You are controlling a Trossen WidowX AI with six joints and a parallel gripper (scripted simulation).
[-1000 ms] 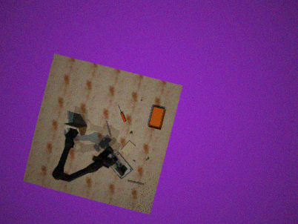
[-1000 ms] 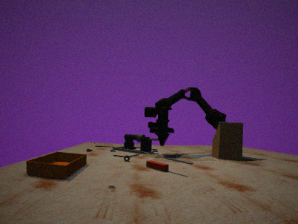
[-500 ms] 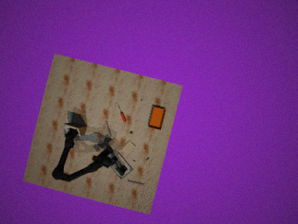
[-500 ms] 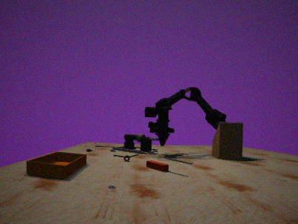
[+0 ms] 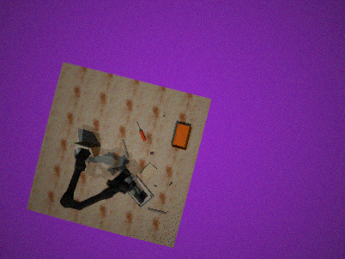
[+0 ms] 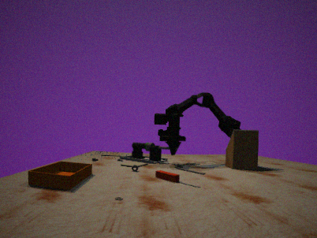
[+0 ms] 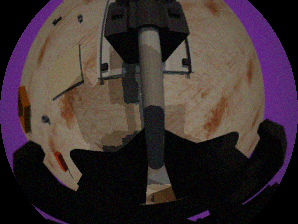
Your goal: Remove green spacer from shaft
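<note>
One gripper (image 5: pixel 127 182) (image 6: pixel 173 153) (image 7: pixel 152 129): clamped on the shaft's free end.
Shaft (image 6: pixel 163 148) (image 7: pixel 151 75): runs from the fingertips into the near dark block; looks stiff, smooth, maybe slippery; end grip seems right, pull straight along its axis.
Near block (image 6: pixel 155 153) (image 7: pixel 146 30): just ahead of the gripper, shaft through it.
Green spacer (image 6: pixel 148 145): not clearly in view; small, probably light, could bind if the shaft tilts.
Housing block (image 6: pixel 138 150): farther out, past the near block.
Orange tray (image 5: pixel 181 135) (image 6: pixel 59 182) (image 7: pixel 24 110): well apart; room behind the gripper looks enough for a short pull.
</note>
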